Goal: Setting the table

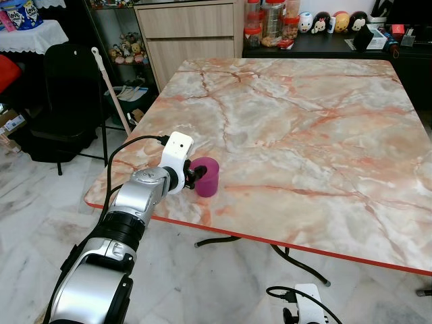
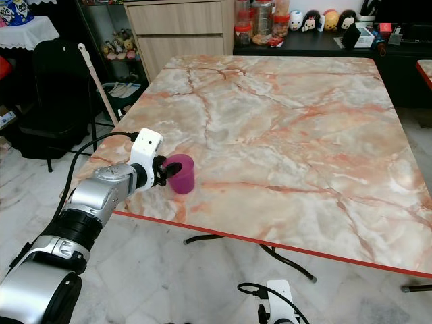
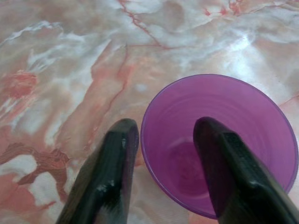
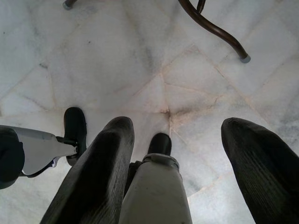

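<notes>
L gripper straddles purple cup rim — table.

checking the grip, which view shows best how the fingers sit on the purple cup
The left wrist view: the purple cup is seen from above, one of the left gripper's fingers inside the rim, one outside. Both eye views show it from the side near the table edge, fingers mostly hidden. The right wrist view faces the floor.

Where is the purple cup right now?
The cup stands upright on the marble table, near its front left corner in the eye views. The left pincer straddles its rim, one finger inside and one outside.
</notes>
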